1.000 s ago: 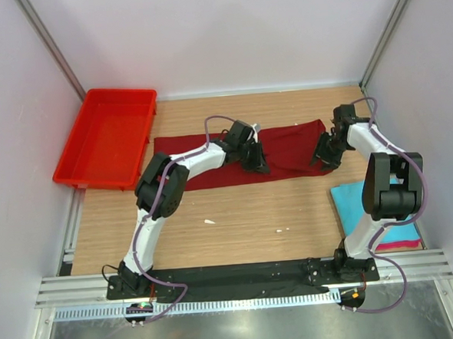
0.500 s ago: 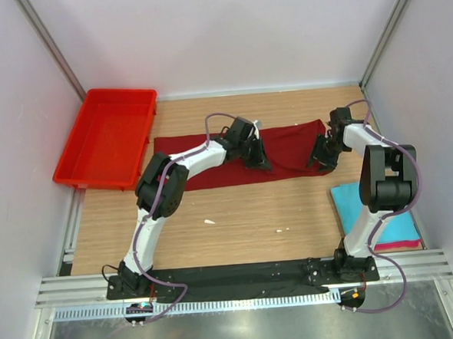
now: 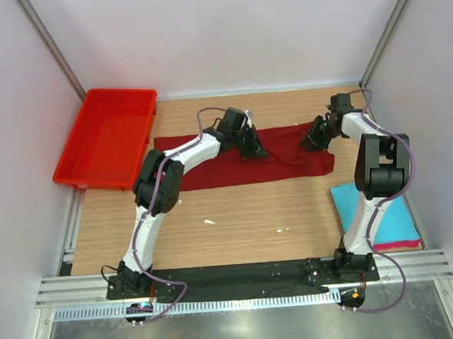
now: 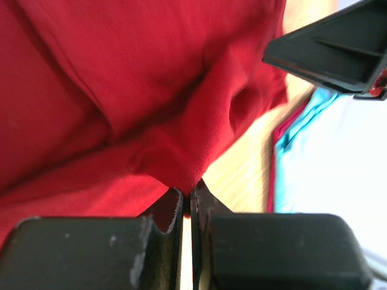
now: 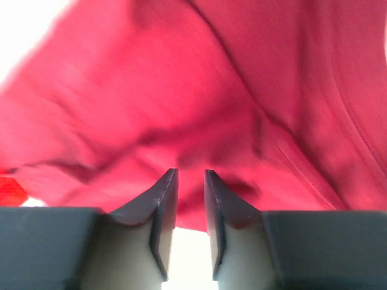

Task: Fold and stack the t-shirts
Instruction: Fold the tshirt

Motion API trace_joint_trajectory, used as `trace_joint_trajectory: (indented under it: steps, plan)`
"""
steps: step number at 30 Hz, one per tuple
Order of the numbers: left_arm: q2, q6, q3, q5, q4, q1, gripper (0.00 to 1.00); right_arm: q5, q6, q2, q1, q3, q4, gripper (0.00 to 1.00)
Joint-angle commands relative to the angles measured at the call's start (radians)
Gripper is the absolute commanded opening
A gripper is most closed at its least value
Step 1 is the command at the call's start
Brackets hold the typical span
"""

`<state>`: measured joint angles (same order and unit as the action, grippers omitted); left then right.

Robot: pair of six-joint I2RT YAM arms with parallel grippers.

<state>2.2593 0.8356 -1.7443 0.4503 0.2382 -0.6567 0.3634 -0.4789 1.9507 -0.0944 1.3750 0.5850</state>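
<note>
My left pincer [image 4: 192, 192] pinches the dark maroon cloth t-shirt [image 3: 211, 170] well in from its far edge. My right pincer [image 5: 190, 175], narrowly parted, is over its right part; grip unclear.

No legible text, labels, numbers anywhere

Filling the upper left and centre: dark maroon-red soft cloth t-shirt [image 4: 121, 90], rumpled into broad folds, slightly blurred. At bottom centre, left gripper [image 4: 187, 196], black plastic fingers [image 4: 163, 214] pressed all but together, pinching a drawn-down peak of that shirt at the tips. Just right of the peak, a strip of pale wooden tabletop [image 4: 242, 175]. Further right, turquoise blue cloth [image 4: 287, 163], lying flat, a thin reddish band along its left edge, washed out to white toward the right. In the top right corner, black angular plastic finger [image 4: 332, 51] of another gripper, near the shirt's edge; touching or apart, not clear.
</note>
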Motion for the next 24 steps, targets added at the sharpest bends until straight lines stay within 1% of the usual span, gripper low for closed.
trace_joint_trajectory:
  steps: [1, 4, 5, 6, 9, 10, 11, 12, 13, 14, 15, 16, 17, 21, 24]
  plan:
    - [0.034, 0.06, -0.082, 0.039, -0.019, 0.052, 0.0, 0.158, -0.134, 0.034, -0.039, 0.087, -0.076, 0.4]
    - [0.074, 0.079, -0.116, 0.073, -0.014, 0.066, 0.0, 0.172, -0.144, 0.028, -0.056, 0.091, -0.091, 0.54]
    - [0.08, 0.086, -0.122, 0.08, -0.014, 0.068, 0.0, 0.155, -0.124, 0.022, -0.059, 0.102, -0.08, 0.55]
    - [0.085, 0.094, -0.129, 0.097, -0.016, 0.066, 0.0, 0.14, -0.095, 0.016, -0.057, 0.11, -0.03, 0.55]
    - [0.085, 0.102, -0.12, 0.102, -0.025, 0.065, 0.0, 0.071, 0.006, -0.028, -0.057, 0.095, 0.05, 0.54]
    - [0.079, 0.1, -0.107, 0.1, -0.027, 0.065, 0.0, 0.063, 0.044, -0.051, -0.057, 0.075, 0.055, 0.53]
    - [0.074, 0.094, -0.103, 0.1, -0.03, 0.065, 0.0, 0.052, 0.054, -0.093, -0.056, 0.02, 0.053, 0.51]
    - [0.074, 0.092, -0.097, 0.1, -0.028, 0.065, 0.0, 0.048, 0.06, -0.116, -0.05, -0.011, 0.032, 0.48]
    - [0.071, 0.091, -0.09, 0.103, -0.03, 0.065, 0.0, 0.055, 0.062, -0.136, -0.048, -0.04, 0.013, 0.4]
    - [0.074, 0.091, -0.089, 0.105, -0.028, 0.065, 0.0, 0.065, 0.06, -0.16, -0.047, -0.097, -0.003, 0.36]
    - [0.074, 0.095, -0.087, 0.108, -0.027, 0.065, 0.0, 0.074, 0.059, -0.168, -0.045, -0.123, -0.036, 0.35]
    - [0.077, 0.099, -0.083, 0.114, -0.028, 0.062, 0.0, 0.094, 0.056, -0.159, -0.044, -0.172, -0.059, 0.35]
    - [0.077, 0.099, -0.083, 0.114, -0.028, 0.062, 0.0, 0.094, 0.056, -0.159, -0.044, -0.172, -0.059, 0.35]
    - [0.08, 0.102, -0.08, 0.114, -0.028, 0.06, 0.0, 0.107, 0.051, -0.147, -0.044, -0.201, -0.089, 0.42]
    - [0.08, 0.103, -0.081, 0.113, -0.03, 0.058, 0.0, 0.135, 0.033, -0.124, -0.044, -0.212, -0.116, 0.43]
